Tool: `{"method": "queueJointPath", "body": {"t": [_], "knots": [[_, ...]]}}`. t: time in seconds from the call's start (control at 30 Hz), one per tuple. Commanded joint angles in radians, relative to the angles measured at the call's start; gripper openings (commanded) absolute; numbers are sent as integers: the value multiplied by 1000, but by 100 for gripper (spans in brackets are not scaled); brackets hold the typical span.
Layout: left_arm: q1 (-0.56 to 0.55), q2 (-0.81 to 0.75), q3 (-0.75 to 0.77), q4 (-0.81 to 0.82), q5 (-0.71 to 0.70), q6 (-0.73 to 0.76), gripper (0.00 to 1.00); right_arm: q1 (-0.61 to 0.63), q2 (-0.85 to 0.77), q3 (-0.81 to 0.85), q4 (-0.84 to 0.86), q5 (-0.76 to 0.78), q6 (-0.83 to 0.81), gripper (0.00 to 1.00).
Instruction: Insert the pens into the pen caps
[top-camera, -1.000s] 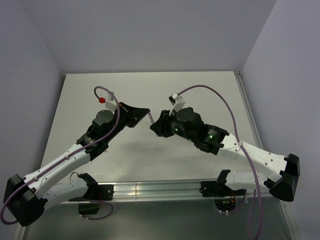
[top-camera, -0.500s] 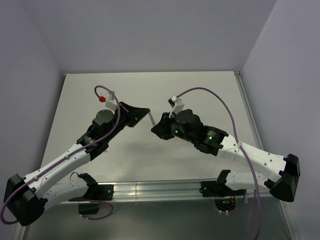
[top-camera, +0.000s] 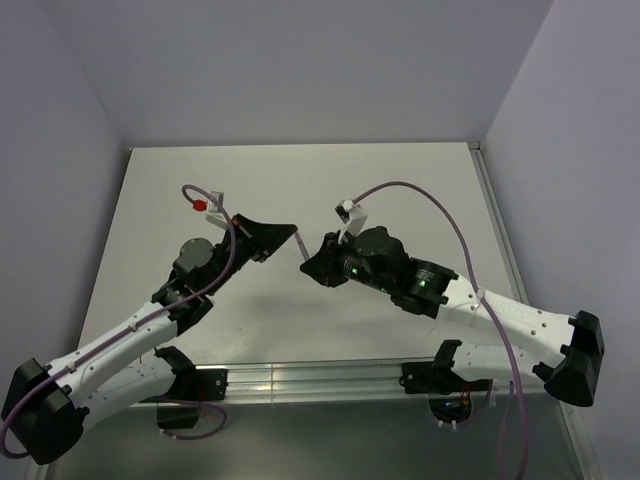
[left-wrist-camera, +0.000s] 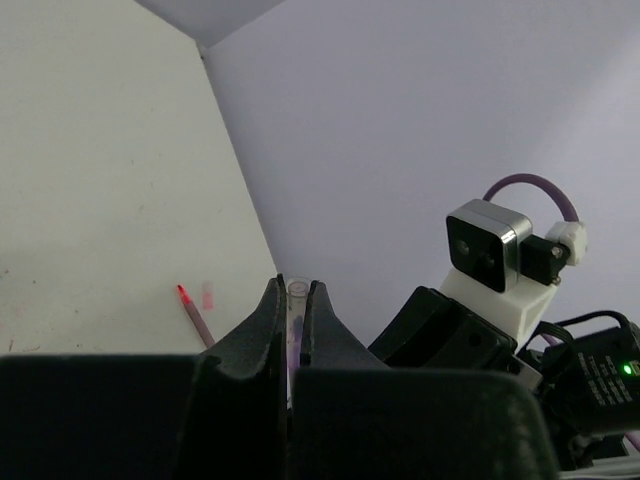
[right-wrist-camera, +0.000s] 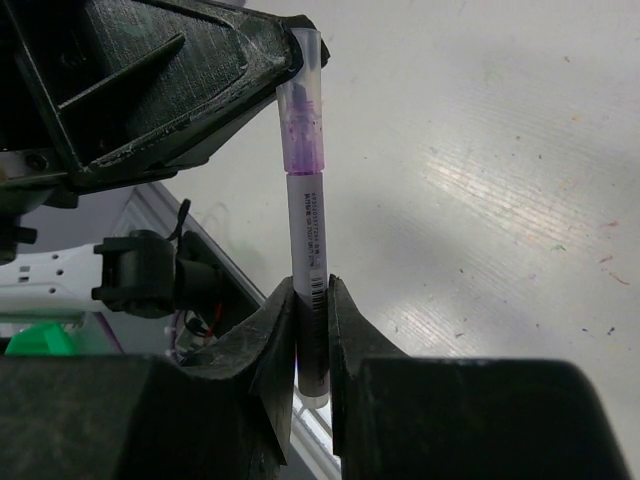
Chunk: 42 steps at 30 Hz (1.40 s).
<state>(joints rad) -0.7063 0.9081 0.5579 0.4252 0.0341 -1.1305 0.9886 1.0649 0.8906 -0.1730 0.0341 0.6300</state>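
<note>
**One pen (right-wrist-camera: 308, 230) and its pen cap (right-wrist-camera: 304, 100) held in line between two robot grippers**

On the left, the left arm reaches up and inward over the pale table (top-camera: 400, 190). The left gripper (top-camera: 290, 229) is closed tight on the pen cap, a small clear tube with purple showing through its wall. In the left wrist view, the cap's end peeks out just above the two dark fingertips. The same view shows a red pen (left-wrist-camera: 195, 314) lying flat on the table beyond the fingers, its tip bright red. A faint pink mark sits just beside it, too blurred to identify.

In the middle, cap and pen form one straight line above the table, bridging the small gap between the two grippers. The pen has a pale barrel with printed lettering and a barcode. Its upper end meets the cap, and the purple part sits inside the clear tube.

On the right, the right gripper (right-wrist-camera: 310, 295) is clamped on the lower barrel, one finger pressed to each side. The pen's pale end shows just below the fingertips. The right arm stretches back toward the lower right corner, with a purple cable (top-camera: 450, 215) arcing above it.
</note>
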Motion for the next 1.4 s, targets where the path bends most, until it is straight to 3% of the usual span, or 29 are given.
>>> {"method": "queueJointPath", "body": {"t": [0.0, 0.2, 0.6, 1.37], "knots": [[-9, -66, -24, 179, 142, 63, 0, -19, -37, -18, 78, 122, -1, 0], [-15, -86, -79, 267, 187, 26, 0, -19, -72, -61, 147, 154, -1, 0], [-87, -109, -85, 276, 175, 51, 0, -19, -98, -102, 253, 205, -32, 0], [-272, -58, -58, 196, 50, 178, 0, -21, -59, 54, 227, 279, -92, 0]]}}
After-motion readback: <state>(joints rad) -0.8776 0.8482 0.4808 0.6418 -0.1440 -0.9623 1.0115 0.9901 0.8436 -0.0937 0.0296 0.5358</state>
